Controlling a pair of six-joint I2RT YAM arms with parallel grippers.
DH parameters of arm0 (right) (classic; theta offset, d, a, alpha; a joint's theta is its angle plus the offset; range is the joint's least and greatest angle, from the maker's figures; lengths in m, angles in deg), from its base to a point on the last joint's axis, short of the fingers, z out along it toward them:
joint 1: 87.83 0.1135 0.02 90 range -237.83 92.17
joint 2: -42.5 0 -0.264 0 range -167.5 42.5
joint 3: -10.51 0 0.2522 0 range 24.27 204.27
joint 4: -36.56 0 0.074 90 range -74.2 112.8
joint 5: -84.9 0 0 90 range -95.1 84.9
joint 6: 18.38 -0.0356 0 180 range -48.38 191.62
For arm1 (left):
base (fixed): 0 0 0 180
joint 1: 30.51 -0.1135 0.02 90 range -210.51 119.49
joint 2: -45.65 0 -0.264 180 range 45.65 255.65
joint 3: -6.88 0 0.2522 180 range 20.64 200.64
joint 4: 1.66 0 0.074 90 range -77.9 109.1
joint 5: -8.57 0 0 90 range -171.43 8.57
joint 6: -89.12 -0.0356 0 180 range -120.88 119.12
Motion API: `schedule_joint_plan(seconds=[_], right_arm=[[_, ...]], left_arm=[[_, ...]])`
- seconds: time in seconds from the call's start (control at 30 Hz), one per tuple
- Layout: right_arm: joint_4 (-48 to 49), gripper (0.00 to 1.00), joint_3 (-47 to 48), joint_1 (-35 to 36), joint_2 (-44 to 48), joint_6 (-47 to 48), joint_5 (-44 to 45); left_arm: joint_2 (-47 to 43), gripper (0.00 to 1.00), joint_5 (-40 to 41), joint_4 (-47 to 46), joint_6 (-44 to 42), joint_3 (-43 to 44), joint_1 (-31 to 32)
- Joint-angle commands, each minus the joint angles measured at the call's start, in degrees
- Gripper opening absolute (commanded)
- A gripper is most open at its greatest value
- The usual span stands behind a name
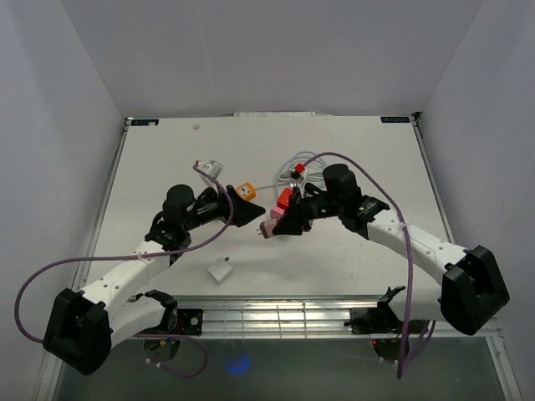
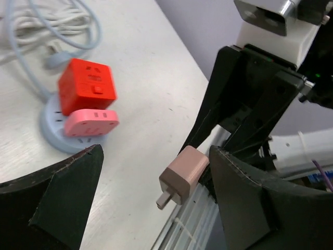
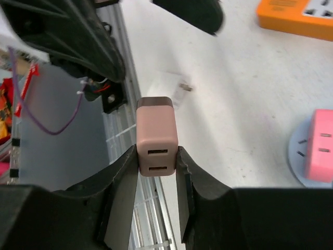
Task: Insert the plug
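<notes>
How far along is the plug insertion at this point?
Done: the tan plug is picked up, clamped in the right gripper's jaws. In hand: it is held off the table, prongs bare, facing the open left gripper. Left: seating it in a socket; the orange socket cube sits apart from it.

The plug (image 3: 157, 125) is held in the right claw (image 3: 156, 152) above the table (image 1: 351, 150); behind it, two socket cubes (image 2: 86, 86) are set on a round base (image 2: 52, 136).
</notes>
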Motion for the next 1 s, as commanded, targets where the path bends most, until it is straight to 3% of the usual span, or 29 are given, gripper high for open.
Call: schedule_joint_plan(seconds=[0.0, 0.2, 0.33, 0.6, 0.77, 0.97], right_arm=[[-6.2, 0.08, 6.4, 0.4, -3.7, 1.5, 9.8], [-20.5, 0.08, 21.1, 2.5, -14.2, 4.9, 22.4], [-23.1, 0.08, 27.3, 4.1, -18.3, 6.7, 29.4], [-30.6, 0.08, 39.1, 4.6, -26.4, 8.8, 37.2], [-32.1, 0.08, 42.7, 5.0, -29.0, 8.8, 38.2], [-34.5, 0.08, 45.7, 5.2, -32.4, 8.6, 38.3]], left_arm=[[-3.1, 0.94, 14.7, 10.4, -1.5, 3.4, -1.6], [1.4, 0.96, 29.1, 21.7, 1.1, 8.5, -4.1], [4.2, 0.96, 36.1, 19.5, 2.3, 8.4, -6.2], [18.6, 0.97, 24.4, 14.1, 6.3, 11.6, -17.2], [27.2, 0.96, 23.4, 13.9, 7.2, 14.6, -18.7], [33.3, 0.92, 19.1, 7.4, 9.1, 12.3, -18.8]])
